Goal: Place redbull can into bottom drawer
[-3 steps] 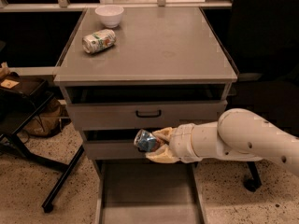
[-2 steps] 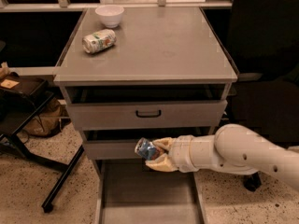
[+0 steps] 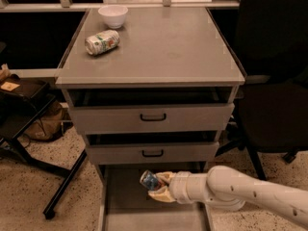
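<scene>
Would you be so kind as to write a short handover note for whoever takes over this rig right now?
End effector: shut on the redbull can, reaching in from the right, low over the open bottom drawer.
Done: the can is grasped and held above the pulled-out drawer.
Left: lower the can to the drawer floor, release it, withdraw the arm.
Other: a white-and-green can and a white bowl sit on the cabinet top; neither is part of the job.
</scene>
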### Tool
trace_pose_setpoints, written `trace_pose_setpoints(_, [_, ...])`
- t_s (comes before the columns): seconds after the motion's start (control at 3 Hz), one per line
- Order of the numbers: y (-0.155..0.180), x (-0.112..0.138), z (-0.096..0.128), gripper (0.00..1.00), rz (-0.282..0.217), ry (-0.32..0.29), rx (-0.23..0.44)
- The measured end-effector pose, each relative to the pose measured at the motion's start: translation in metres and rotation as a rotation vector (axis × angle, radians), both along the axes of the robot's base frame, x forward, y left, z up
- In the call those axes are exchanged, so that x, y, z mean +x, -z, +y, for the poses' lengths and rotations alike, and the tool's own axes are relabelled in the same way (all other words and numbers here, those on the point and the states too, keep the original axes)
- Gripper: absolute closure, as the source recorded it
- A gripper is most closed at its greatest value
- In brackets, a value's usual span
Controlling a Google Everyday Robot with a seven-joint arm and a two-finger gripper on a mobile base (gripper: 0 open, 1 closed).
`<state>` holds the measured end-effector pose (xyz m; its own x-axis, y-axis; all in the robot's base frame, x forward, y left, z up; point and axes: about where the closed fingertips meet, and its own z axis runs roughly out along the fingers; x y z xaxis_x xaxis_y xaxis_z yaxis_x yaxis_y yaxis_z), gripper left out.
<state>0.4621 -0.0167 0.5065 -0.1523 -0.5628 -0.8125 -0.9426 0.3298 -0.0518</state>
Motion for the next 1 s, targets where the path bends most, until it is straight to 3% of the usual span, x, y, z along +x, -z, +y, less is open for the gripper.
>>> trace_pose_setpoints(0.33, [0.0271,-0.0125,0.0094,1.00,0.057,0.002,0.039])
trace_pose_setpoints(1.0, [0.0368,-0.0105,0.0096,1.00,0.056,0.005,0.059])
